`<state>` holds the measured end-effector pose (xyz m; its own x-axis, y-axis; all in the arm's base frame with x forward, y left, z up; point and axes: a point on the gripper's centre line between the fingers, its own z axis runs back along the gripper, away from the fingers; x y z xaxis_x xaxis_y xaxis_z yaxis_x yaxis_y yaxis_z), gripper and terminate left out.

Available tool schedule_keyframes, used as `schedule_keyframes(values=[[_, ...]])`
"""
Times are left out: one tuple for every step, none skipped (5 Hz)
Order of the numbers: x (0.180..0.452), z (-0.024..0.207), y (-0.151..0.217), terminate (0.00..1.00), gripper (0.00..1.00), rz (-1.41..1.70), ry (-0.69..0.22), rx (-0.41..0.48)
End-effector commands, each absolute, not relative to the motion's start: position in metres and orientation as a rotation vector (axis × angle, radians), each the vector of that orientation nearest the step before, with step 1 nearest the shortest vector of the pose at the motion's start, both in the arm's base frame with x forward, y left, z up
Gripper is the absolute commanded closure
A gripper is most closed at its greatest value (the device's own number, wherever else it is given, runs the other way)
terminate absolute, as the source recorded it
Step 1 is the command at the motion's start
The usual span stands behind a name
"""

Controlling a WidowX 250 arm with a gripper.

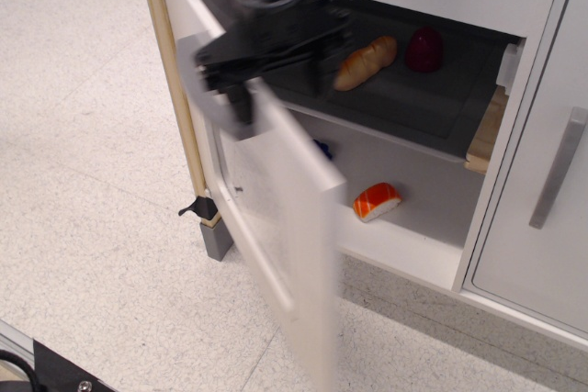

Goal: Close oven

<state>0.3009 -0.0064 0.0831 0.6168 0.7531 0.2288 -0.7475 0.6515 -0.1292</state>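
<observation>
Oven [432,6] at upper right, cavity open to view. Door [280,218] swung partway across the opening, blurred, front edge jutting toward the camera. Black fingers [276,66] spread wide astride the door's top edge, one prong either side; actual contact hard to judge through the blur. Bread roll [366,61] and dark red piece [424,49] on the grey shelf [404,98]. Orange salmon sushi [378,201] on the white floor below. Plain cabinet door [542,218] shut at far right.

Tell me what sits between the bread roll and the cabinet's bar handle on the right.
In the only view, a dark red dome-shaped toy sits on the grey shelf between bread roll and bar handle.
</observation>
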Motion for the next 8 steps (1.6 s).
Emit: schedule_keyframes(values=[[0.341, 0.079, -0.048, 0.0, 0.0, 0.975, -0.268, -0.07], [0.339, 0.097, -0.051, 0.0, 0.0, 0.99, -0.263, -0.138], [0.325, 0.119, -0.054, 0.0, 0.0, 0.947, -0.281, -0.202], [0.319, 0.14, -0.056, 0.0, 0.0, 0.937, -0.295, -0.275], [0.312, 0.146, -0.06, 0.0, 0.0, 0.91, -0.317, -0.294], [0.298, 0.118, -0.057, 0.0, 0.0, 0.803, -0.267, -0.202], [0.295, 0.075, -0.048, 0.0, 0.0, 0.754, -0.24, -0.15], [0.299, 0.048, -0.04, 0.0, 0.0, 0.76, -0.3, -0.099]])
